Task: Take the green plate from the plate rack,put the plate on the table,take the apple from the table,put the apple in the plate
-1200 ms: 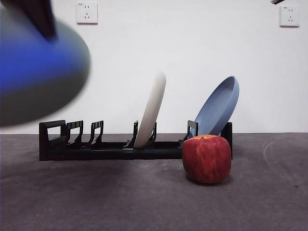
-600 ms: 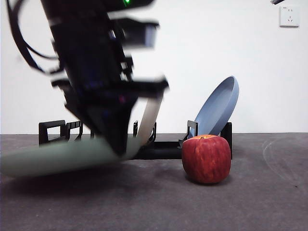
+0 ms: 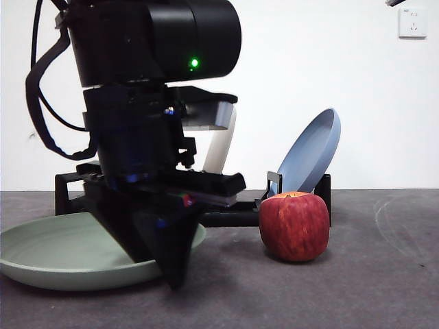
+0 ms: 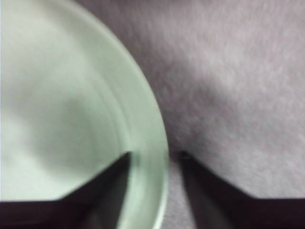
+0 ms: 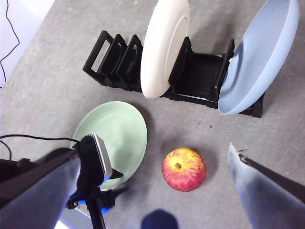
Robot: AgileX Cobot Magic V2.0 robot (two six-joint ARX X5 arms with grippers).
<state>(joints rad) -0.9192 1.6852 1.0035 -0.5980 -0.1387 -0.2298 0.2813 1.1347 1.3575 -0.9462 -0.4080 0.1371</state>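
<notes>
The green plate (image 3: 55, 253) lies flat on the table (image 3: 370, 288) at the left. My left gripper (image 3: 171, 271) points down at its near rim. In the left wrist view the gripper (image 4: 153, 157) has one jaw inside the plate (image 4: 57, 105) and one outside, opening to let go of the rim. The red apple (image 3: 295, 226) sits on the table to the right, in front of the black plate rack (image 3: 233, 214). My right gripper (image 5: 155, 155) is open and empty, high above the apple (image 5: 184, 169) and the green plate (image 5: 114, 131).
The rack (image 5: 200, 76) holds a cream-white plate (image 5: 164, 45) in the middle and a blue plate (image 5: 259, 52) at its right end. The left arm's body (image 3: 151, 103) hides much of the rack's left part. A wall stands behind.
The left arm has swung the green plate down from high at the left and set it flat on the table. The apple and the other plates have not moved.
</notes>
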